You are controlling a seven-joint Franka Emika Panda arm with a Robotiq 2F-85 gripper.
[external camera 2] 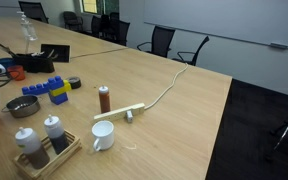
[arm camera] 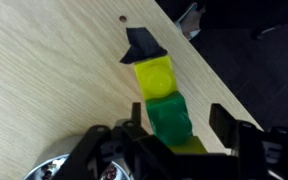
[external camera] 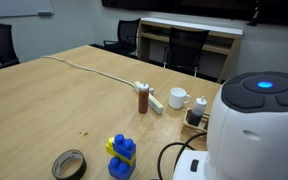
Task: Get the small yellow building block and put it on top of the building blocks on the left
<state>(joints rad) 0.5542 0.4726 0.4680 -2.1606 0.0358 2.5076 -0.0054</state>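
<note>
Tape roll [external camera: 69, 163] beside block stack [external camera: 121, 157]

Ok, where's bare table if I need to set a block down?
Bare wood lies beyond the white cable out to the far edge, and between the tape roll and brown bottle. Crowded around the mug, power strip, bowl and bottle tray.

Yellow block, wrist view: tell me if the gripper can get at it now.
Likely yes. The yellow block lies uncovered just beyond the open gripper; the adjoining green block sits between the jaws, so the gripper must shift along first.
</note>
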